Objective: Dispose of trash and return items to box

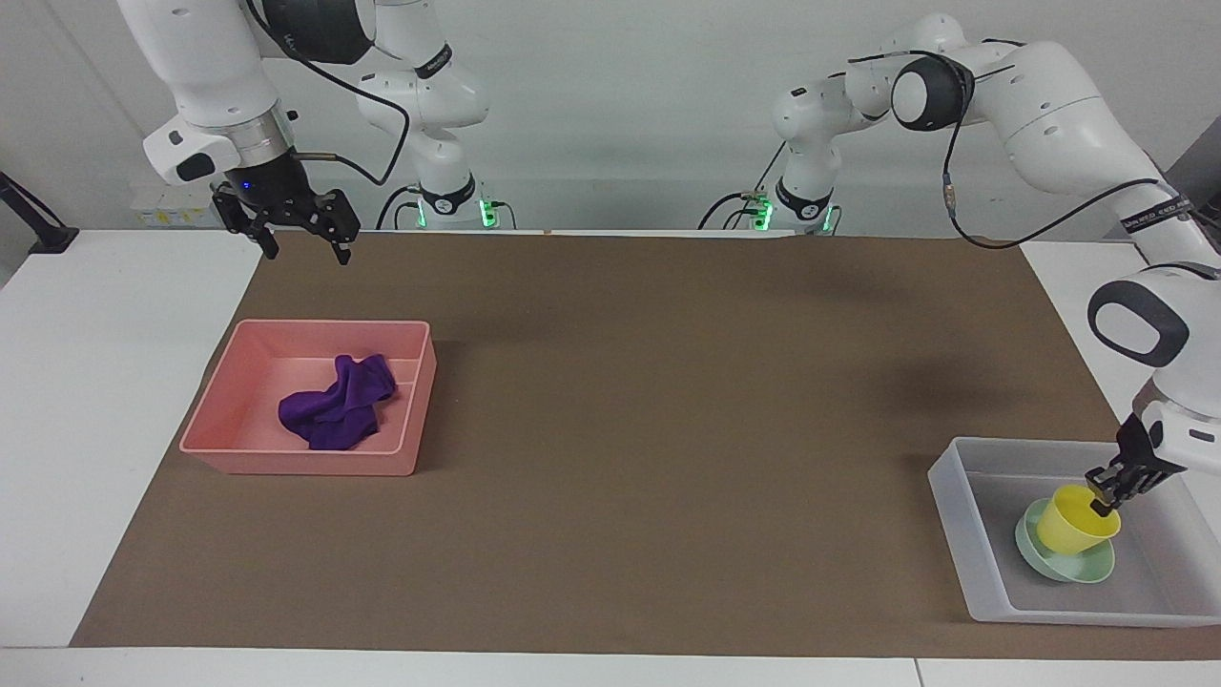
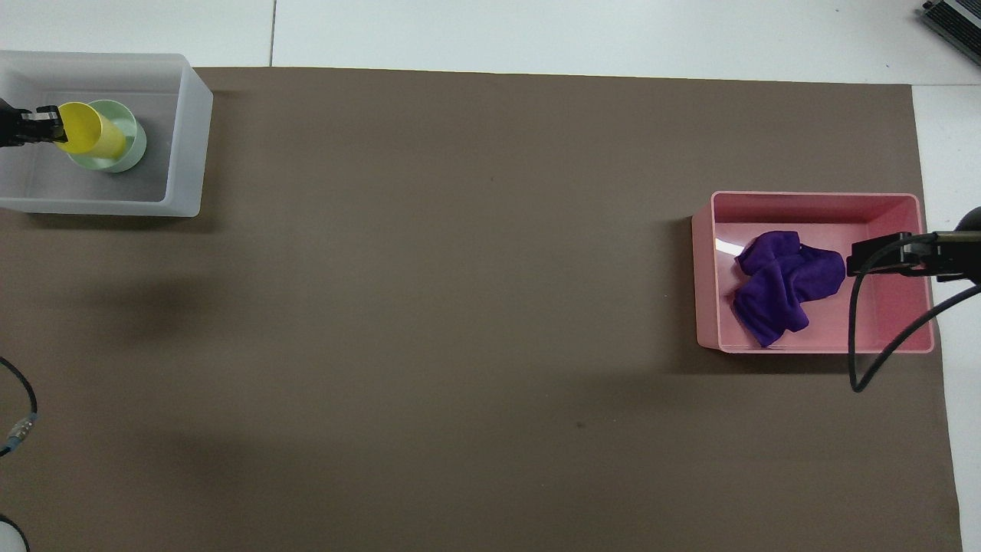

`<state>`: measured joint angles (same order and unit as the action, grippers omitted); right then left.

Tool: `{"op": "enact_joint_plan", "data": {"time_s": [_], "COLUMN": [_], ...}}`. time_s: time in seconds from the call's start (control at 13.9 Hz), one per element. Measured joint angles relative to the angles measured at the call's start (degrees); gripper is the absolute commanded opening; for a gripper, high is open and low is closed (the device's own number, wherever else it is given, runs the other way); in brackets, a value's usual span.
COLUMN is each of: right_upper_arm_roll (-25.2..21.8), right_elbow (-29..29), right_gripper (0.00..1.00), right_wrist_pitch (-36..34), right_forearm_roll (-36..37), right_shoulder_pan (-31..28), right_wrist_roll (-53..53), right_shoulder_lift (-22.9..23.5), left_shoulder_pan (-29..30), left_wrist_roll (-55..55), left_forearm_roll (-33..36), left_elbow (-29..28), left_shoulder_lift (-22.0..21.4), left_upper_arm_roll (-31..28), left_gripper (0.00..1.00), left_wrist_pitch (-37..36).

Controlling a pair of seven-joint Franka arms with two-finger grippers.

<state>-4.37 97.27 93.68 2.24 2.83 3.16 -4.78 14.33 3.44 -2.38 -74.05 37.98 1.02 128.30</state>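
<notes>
While the purple cloth (image 1: 337,403) lies crumpled in the pink bin (image 1: 238,420), the left claw (image 1: 1107,485), pinched shut on the yellow plastic cup's (image 1: 1073,521) rim, sets it tilted into the shallow mint bowl (image 1: 1061,561) in the translucent tray (image 1: 954,506) at the counter's corner. Next comes release, judged gentle. The right claw (image 1: 302,250) waits, spread open, above the counter's edge.

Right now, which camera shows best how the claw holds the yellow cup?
The facing view: the left claw pinches the yellow cup by its rim, tilted over the green bowl. The overhead view shows only the claw's tip at the picture's edge, and the cup lying across the bowl.
</notes>
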Motion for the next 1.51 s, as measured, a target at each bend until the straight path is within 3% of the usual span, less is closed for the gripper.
{"op": "enact_joint_plan", "data": {"time_s": [0.29,0.72,0.93,1.08,1.29,1.51], "right_upper_arm_roll": [0.0,0.0,0.0,0.0,0.0,0.0], "right_elbow": [0.0,0.0,0.0,0.0,0.0,0.0], "right_gripper": [1.0,1.0,1.0,1.0,1.0,1.0], "right_wrist_pitch": [0.0,0.0,0.0,0.0,0.0,0.0], "right_forearm_roll": [0.0,0.0,0.0,0.0,0.0,0.0], "right_shoulder_pan": [0.0,0.0,0.0,0.0,0.0,0.0], "right_wrist_roll": [0.0,0.0,0.0,0.0,0.0,0.0], "right_shoulder_lift": [0.0,0.0,0.0,0.0,0.0,-0.01], "left_shoulder_pan": [0.0,-0.54,-0.56,-0.68,-3.01,-6.74], "left_wrist_roll": [0.0,0.0,0.03,0.11,0.45,0.93], "left_forearm_roll": [0.16,0.21,0.32,0.43,0.46,0.51], "left_elbow": [-3.95,-4.38,-4.39,-4.39,-4.56,-7.89], "left_shoulder_lift": [-0.71,-1.61,-1.7,-2.07,-4.78,-10.52], "left_upper_arm_roll": [-0.43,-0.31,-0.3,-0.17,0.07,0.16], "left_gripper": [0.0,0.49,0.85,0.96,1.0,1.0], "left_wrist_pitch": [4.11,4.51,4.48,4.48,2.59,-0.01]}}
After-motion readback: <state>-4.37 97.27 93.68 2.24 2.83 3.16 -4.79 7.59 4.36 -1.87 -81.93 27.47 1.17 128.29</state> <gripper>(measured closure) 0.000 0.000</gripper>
